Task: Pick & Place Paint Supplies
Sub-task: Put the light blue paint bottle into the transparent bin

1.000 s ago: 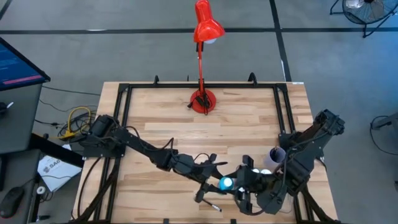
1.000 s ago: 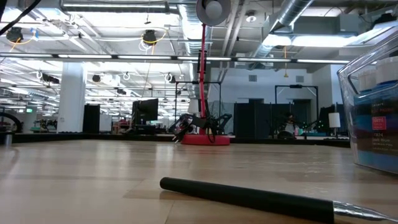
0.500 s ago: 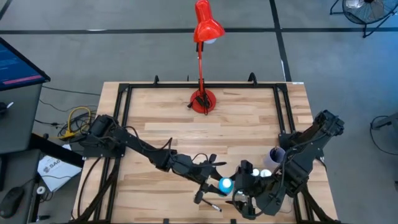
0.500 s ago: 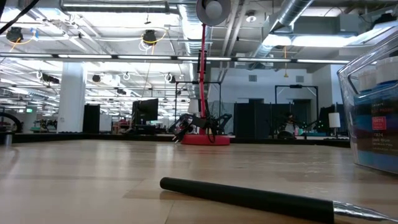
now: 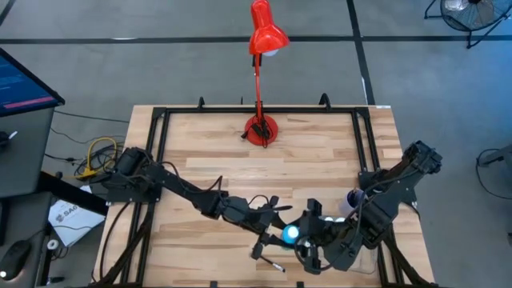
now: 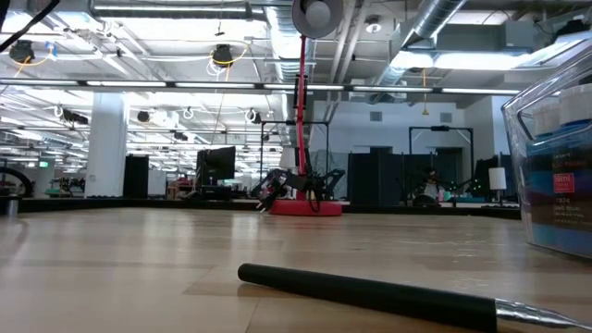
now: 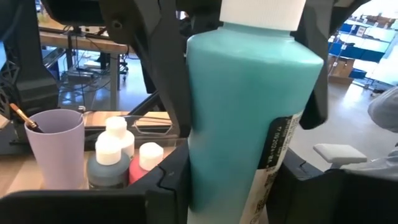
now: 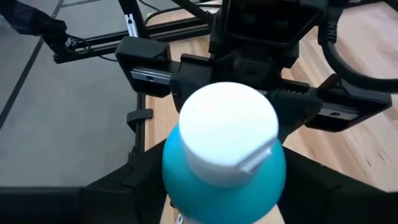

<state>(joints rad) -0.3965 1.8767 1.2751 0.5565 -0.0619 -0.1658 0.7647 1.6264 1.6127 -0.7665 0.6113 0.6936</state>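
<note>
Both arms reach inward; left gripper (image 5: 282, 238) holds teal bottle (image 7: 249, 118) upright.

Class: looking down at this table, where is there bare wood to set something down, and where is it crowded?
Bare wood lies on either side of the red desk lamp, between it and the black frame. The near edge is crowded: the left gripper and right gripper meet around the teal bottle, beside the lilac cup, with a paintbrush nearby.

Red desk lamp (image 5: 261, 80) at table's (image 5: 320, 152) far edge, lilac cup (image 7: 55, 146), clear tray (image 6: 555, 166)
</note>
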